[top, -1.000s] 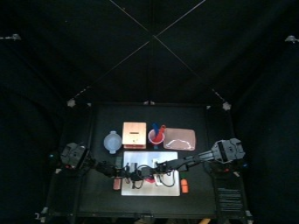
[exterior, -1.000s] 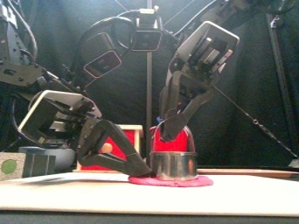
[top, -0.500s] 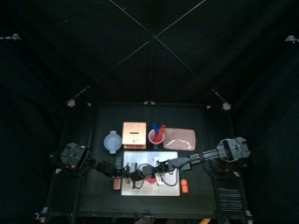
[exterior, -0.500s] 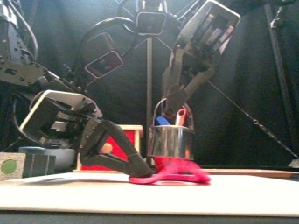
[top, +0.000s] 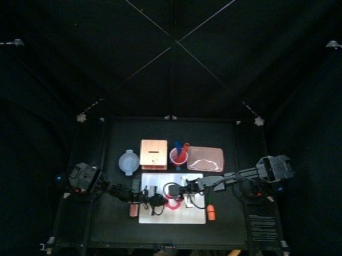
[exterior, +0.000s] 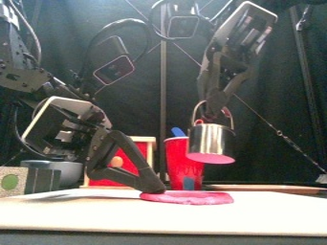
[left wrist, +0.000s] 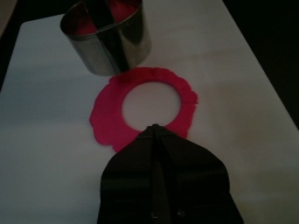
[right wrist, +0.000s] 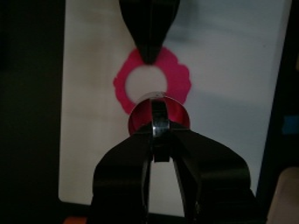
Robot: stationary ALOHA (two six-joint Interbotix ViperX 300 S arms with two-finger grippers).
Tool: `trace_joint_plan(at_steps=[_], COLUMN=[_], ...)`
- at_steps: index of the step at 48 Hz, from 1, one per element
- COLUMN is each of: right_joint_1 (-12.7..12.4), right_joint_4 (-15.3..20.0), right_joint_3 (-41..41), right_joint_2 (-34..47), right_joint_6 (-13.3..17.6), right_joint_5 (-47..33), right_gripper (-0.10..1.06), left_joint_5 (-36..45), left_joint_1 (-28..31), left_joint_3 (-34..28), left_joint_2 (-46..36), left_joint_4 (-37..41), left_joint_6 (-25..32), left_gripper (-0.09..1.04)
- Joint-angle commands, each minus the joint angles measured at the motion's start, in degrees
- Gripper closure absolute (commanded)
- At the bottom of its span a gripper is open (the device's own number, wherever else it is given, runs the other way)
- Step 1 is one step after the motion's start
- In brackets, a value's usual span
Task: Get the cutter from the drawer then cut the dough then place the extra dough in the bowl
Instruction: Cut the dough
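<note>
The round metal cutter (exterior: 212, 142) hangs above the white board (top: 174, 212) with a pink disc of dough stuck in its bottom. My right gripper (exterior: 207, 109) is shut on its wire handle, and the right wrist view looks down into the cutter (right wrist: 158, 116) between the jaws. Below it the pink dough ring (exterior: 185, 198) lies flat on the board, its hole plain in the left wrist view of the ring (left wrist: 142, 105). My left gripper (left wrist: 152, 131) is shut, and its tip presses on the ring's near edge.
Behind the board stand the blue-grey bowl (top: 128, 160), the wooden box (top: 154, 152), the red cup with knives (top: 182, 153) and the pink tray (top: 207, 158). An orange toy (top: 211, 212) lies at the board's right edge.
My right gripper has lifted the cutter off the board. The dough ring, dragged up on one side half a second ago, now lies flat again. The left gripper has stayed put.
</note>
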Motion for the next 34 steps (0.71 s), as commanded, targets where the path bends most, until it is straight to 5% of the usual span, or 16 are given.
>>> trace_joint_plan(at_steps=[1,20,34], right_joint_1=[-1.41,-3.69,-4.13], right_joint_4=[0.09,1.32,-0.88], right_joint_3=[2.20,9.67,9.93], right_joint_2=[-3.52,-4.57,-4.48], right_joint_6=[0.00,0.44,5.89], right_joint_5=[-0.44,-3.87,-4.66], right_gripper=[0.38,0.37,0.26], left_joint_5=[0.35,0.26,0.35], left_joint_1=[0.35,1.85,2.81], left_joint_3=[1.32,5.62,6.06], left_joint_2=[-2.64,-10.02,-12.22], left_joint_4=[-0.53,-2.20,-2.29], left_joint_6=[0.09,0.62,0.70], left_gripper=[0.51,0.51,0.50])
